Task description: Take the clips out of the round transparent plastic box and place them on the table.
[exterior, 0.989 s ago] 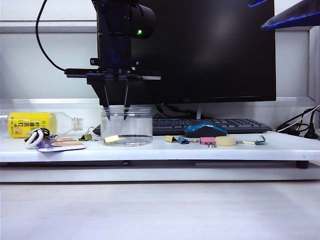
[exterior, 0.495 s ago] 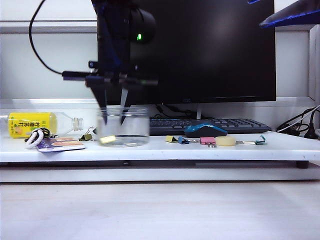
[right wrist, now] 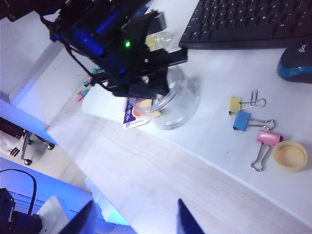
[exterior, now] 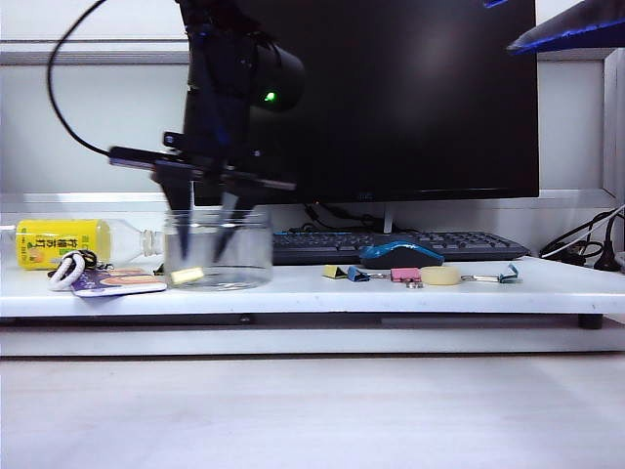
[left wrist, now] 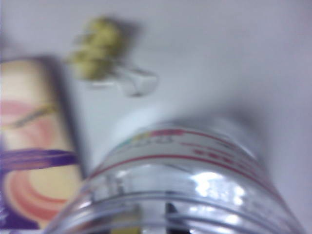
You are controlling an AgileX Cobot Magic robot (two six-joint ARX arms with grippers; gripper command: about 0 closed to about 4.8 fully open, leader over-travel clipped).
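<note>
Toward the tabletop's (exterior: 508, 291) left end, the left end effector (exterior: 201, 249) reaches down into the round transparent plastic box (exterior: 219, 251), fingers spread and holding nothing. One pale-yellow clip (exterior: 187, 277) lies inside the box at its left wall. High off the tabletop's right end, the right end effector (right wrist: 136, 219) hangs with fingers part open, empty.

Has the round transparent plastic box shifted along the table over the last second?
Yes: the round transparent plastic box slid left, away from the keyboard, toward the yellow-labelled bottle.
</note>
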